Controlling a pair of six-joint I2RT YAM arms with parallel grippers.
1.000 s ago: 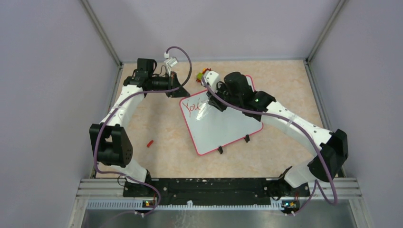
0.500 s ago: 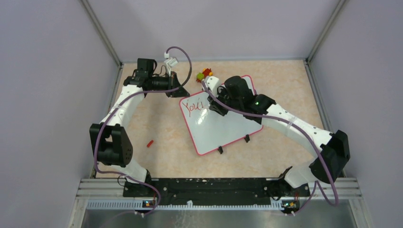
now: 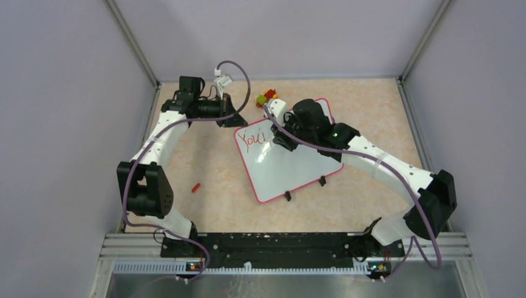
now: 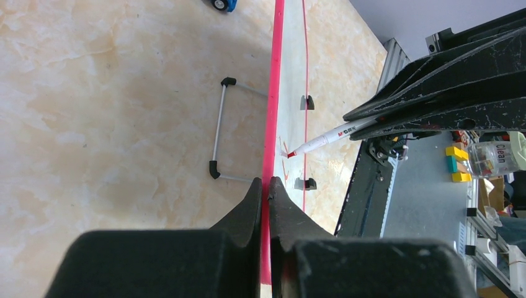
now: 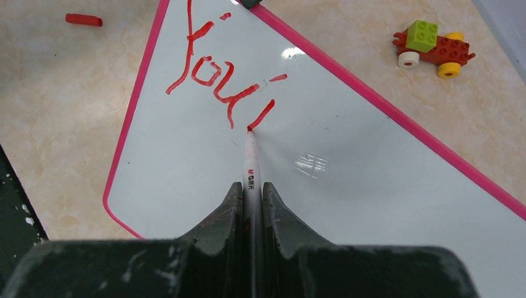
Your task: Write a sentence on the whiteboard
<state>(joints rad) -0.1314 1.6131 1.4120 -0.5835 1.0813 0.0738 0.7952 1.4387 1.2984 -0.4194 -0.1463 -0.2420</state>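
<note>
The whiteboard (image 3: 291, 167) lies tilted on the table, white with a pink rim. My left gripper (image 3: 231, 118) is shut on its far-left corner; in the left wrist view the fingertips (image 4: 267, 183) pinch the pink rim (image 4: 271, 124) edge-on. My right gripper (image 5: 252, 186) is shut on a white marker (image 5: 250, 158) whose red tip touches the board (image 5: 347, 186). The sentence (image 5: 214, 77) reads "You'" in red, followed by one short slanted stroke ending at the tip. From above the lettering (image 3: 251, 139) sits near the board's left corner, beside the right gripper (image 3: 276, 138).
A small brick toy car (image 3: 267, 96) (image 5: 434, 45) stands just beyond the board's far edge. A red marker cap (image 3: 196, 187) lies left of the board. Two black clips (image 3: 287, 196) stick out along its near edge. A wire stand (image 4: 217, 133) shows under the board.
The right gripper has shifted a little along the board and a new short stroke now follows "You'". The left gripper and the board have stayed put.
</note>
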